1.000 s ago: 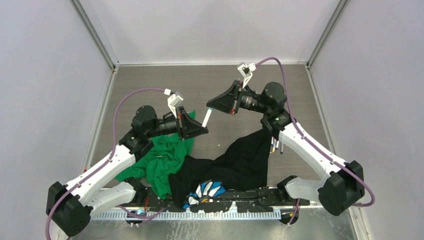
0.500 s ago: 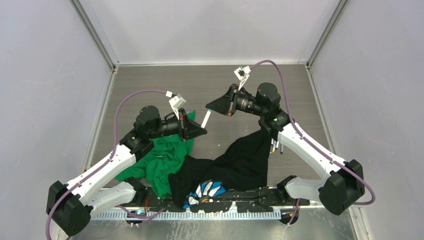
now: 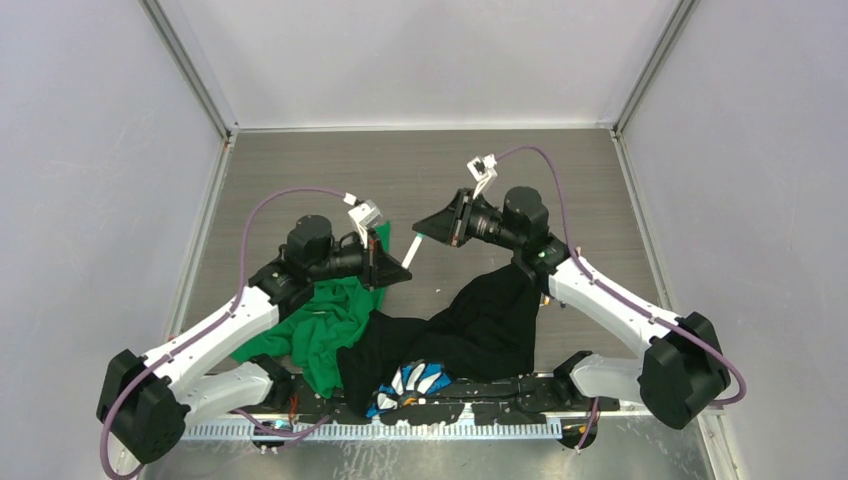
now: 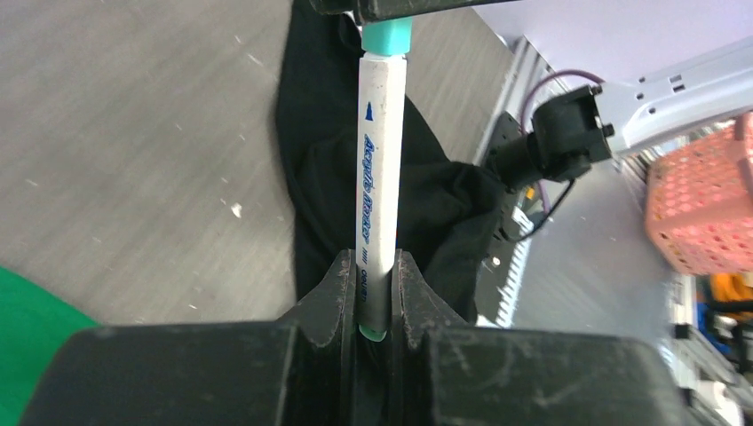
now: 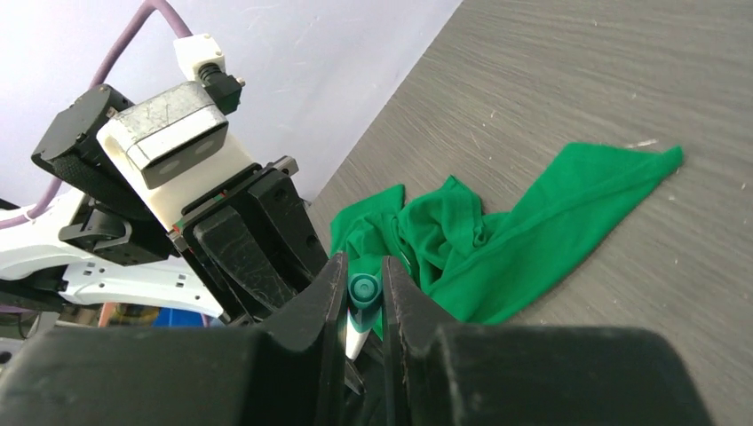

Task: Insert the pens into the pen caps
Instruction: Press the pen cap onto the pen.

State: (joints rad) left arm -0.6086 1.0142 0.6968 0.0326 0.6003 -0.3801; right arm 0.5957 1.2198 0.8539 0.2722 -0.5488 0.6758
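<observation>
With left gripper (image 4: pixel 373 266) clamped low on the pen (image 4: pixel 380 160) and right gripper (image 5: pixel 362 266) pinched around the teal cap (image 4: pixel 387 35), holding both in mid-air over the table (image 3: pixel 300 170). Shifted nearer and lower together over the last second, keeping cap against pen end: seated or nearly so, by the look, perhaps needing one more push. Pointing away from the left gripper, straight along its length into the right jaws, between green cloth (image 3: pixel 330 320) and black cloth (image 3: pixel 490 320).
</observation>
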